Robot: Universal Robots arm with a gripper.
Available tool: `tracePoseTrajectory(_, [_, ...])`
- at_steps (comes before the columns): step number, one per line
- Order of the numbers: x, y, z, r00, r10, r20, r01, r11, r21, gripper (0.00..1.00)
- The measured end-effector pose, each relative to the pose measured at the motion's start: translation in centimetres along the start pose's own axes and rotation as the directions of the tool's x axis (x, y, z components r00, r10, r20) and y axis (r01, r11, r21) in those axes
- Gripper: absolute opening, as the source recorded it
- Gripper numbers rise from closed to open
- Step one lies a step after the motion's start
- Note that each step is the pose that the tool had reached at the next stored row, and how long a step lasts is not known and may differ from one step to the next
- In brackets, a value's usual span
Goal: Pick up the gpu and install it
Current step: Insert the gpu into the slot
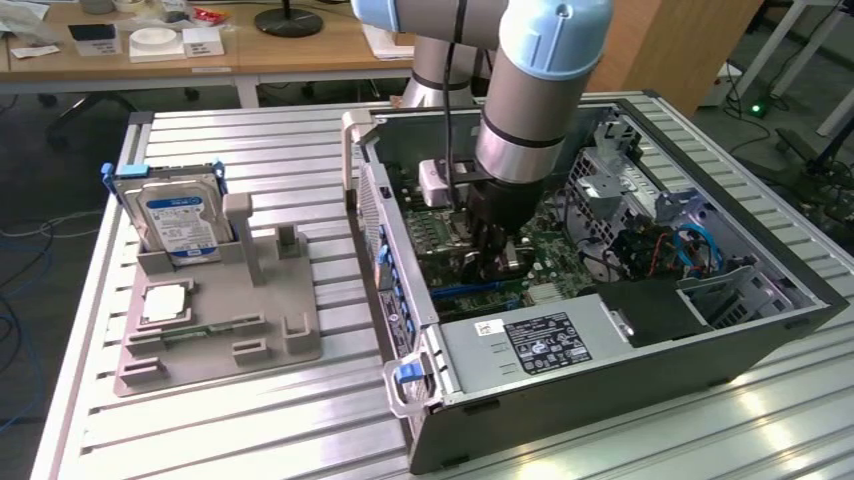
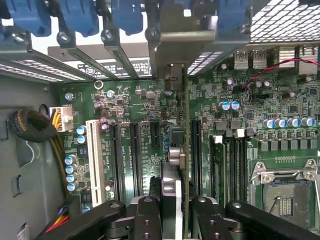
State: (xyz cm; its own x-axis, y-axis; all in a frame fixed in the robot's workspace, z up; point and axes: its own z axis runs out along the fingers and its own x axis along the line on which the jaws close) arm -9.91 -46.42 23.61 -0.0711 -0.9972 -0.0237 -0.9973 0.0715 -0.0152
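Note:
My gripper [image 1: 495,262] reaches down into the open computer case [image 1: 747,330], over the green motherboard [image 1: 561,255]. In the wrist view the gpu [image 2: 185,145] stands edge-on between the black fingers [image 2: 148,220], a thin green board with a silver part on its side. Its metal end bracket [image 2: 176,47] meets the row of rear slot openings in the case. The card's lower edge runs along the black expansion slots [image 2: 134,150] of the motherboard [image 2: 240,135]. I cannot tell if it is seated. The gripper [image 2: 175,222] is shut on the gpu.
On the exterior view's left, a grey fixture [image 1: 220,320] holds a silver hard drive with a blue label [image 1: 180,222] and a narrow green stick [image 1: 214,328]. The power supply [image 1: 534,345] and drive cage with cables [image 1: 667,250] crowd the case. A processor socket [image 2: 285,195] lies beside the slots.

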Motion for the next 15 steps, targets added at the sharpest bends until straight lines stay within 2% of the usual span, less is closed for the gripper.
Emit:
tracePoseTrajectory(7, [-0.04,0.18,0.21,1.0000,0.000,-0.0022,0.000,1.0000,0.0002,0.28])
tracePoseTrajectory(13, [-0.16,0.23,0.44,1.0000,0.000,-0.0090,0.000,1.0000,0.0007,0.28])
tracePoseTrajectory(15, [-0.25,0.23,0.47,1.0000,0.000,-0.0094,0.000,1.0000,0.0007,0.28])
